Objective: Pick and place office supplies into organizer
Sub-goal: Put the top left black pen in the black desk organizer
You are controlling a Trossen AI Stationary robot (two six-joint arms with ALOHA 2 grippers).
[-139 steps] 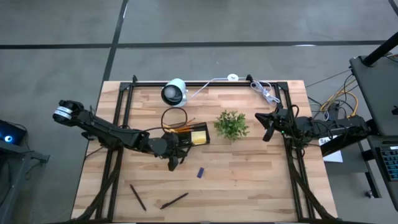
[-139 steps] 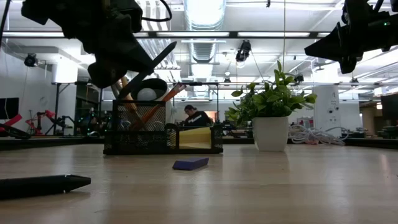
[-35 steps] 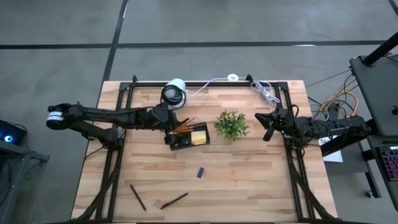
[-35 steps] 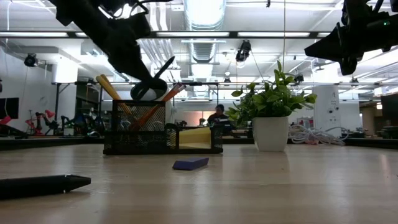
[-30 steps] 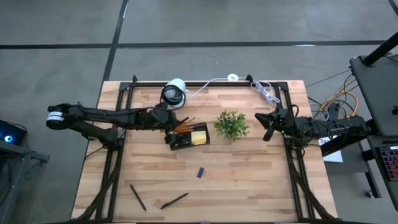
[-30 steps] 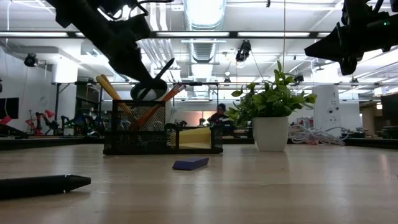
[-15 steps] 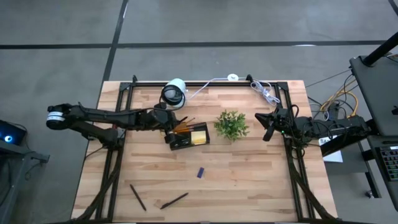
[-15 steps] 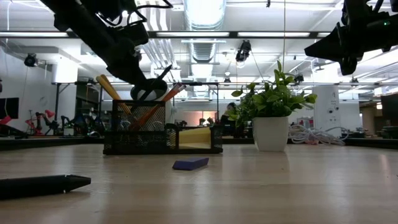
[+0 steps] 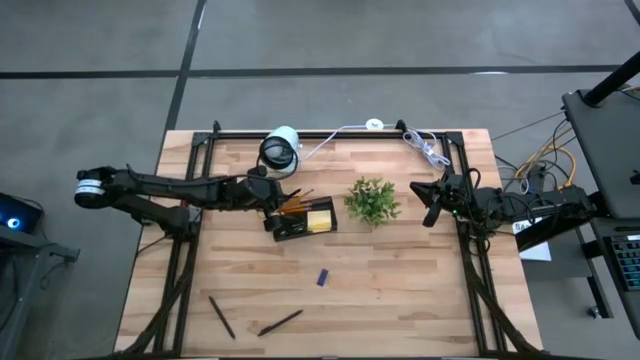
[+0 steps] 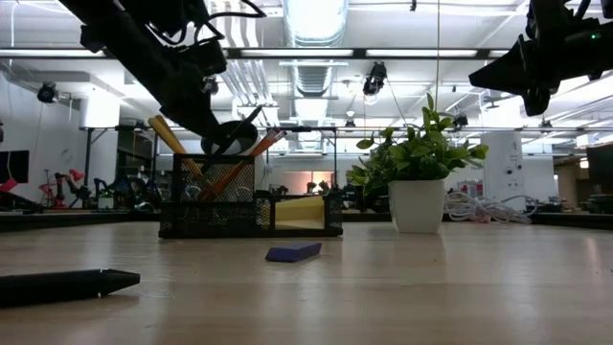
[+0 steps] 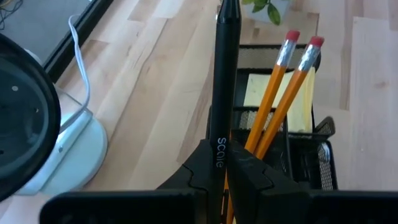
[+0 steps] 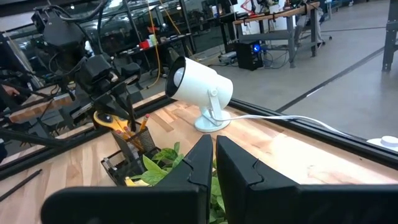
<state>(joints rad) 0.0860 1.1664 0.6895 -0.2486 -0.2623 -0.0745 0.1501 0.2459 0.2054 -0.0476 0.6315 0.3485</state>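
Left gripper [image 11: 219, 163] clamped on a black pen [image 11: 224, 74] — the pen's long axis runs straight out past the fingertips, tilted rather than upright in the low view, its far end over the black mesh organizer [image 9: 298, 221]. The organizer lies just ahead of and below this gripper; two orange pencils [image 11: 283, 93] already lean in its tall compartment, just beside the pen, and a yellow sticky-note pad [image 9: 320, 219] sits in the compartment beyond them, farther from the gripper. The coming move, as judged, turns on this one relation: the pen's lower end must line up over the pencil compartment's open top, and the shaft must clear the leaning pencils as it goes down. Whether the tip is already inside the mesh wall cannot be told.

Right gripper [image 12: 214, 163] — fingers together, holding nothing — waits well apart, across a potted plant [image 9: 372, 201] from the organizer. The left arm is by far the nearer.

Supplies lying on the surface, well away from both grippers: a small blue piece [image 9: 322, 277] and two more pens [image 9: 221, 316], [image 9: 280, 322]
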